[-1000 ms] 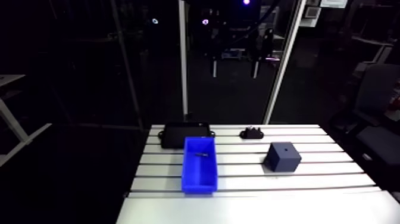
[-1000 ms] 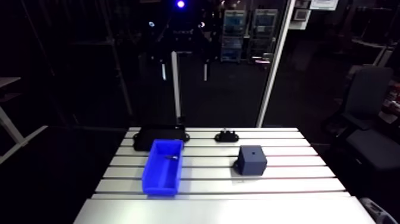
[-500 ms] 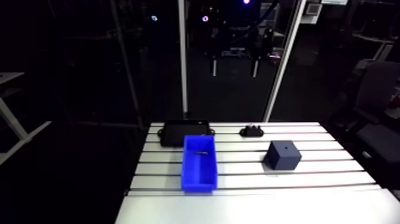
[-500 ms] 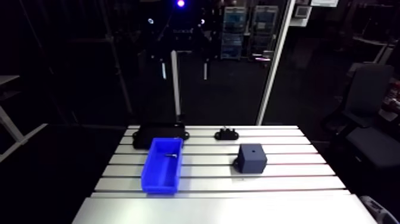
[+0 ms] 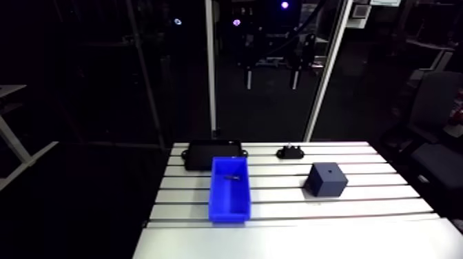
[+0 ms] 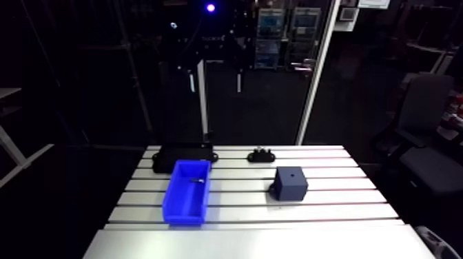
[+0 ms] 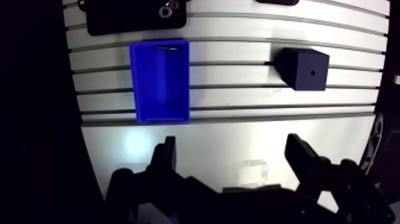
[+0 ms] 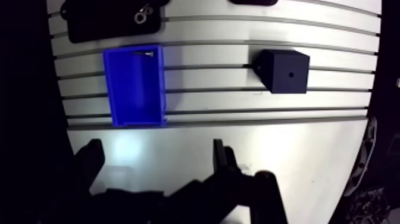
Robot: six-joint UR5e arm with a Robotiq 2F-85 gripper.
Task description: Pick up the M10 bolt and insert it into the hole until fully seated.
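Observation:
A small dark bolt (image 7: 169,47) lies inside the blue bin (image 7: 159,80), against the bin's end farthest from the gripper. A dark cube (image 7: 305,68) with a small round hole (image 7: 313,71) in its top face stands on the slotted table (image 7: 238,128), apart from the bin. In the arm view the bin (image 5: 229,198) sits left of the cube (image 5: 326,180). My gripper (image 7: 233,158) hangs high over the plain near strip of the table, well short of both. Its two fingers (image 7: 165,158) stand wide apart with nothing between them. The gripper shows in the arm view.
A flat black tray (image 7: 134,15) holding a small metal ring (image 7: 168,9) lies beyond the bin at the table's far edge. A small black fixture (image 5: 290,152) sits at the far edge behind the cube. Darkness falls off past the table's left edge.
The arm view has shifted slightly, so the camera moved a little. Bin, bolt and cube keep their places on the table.

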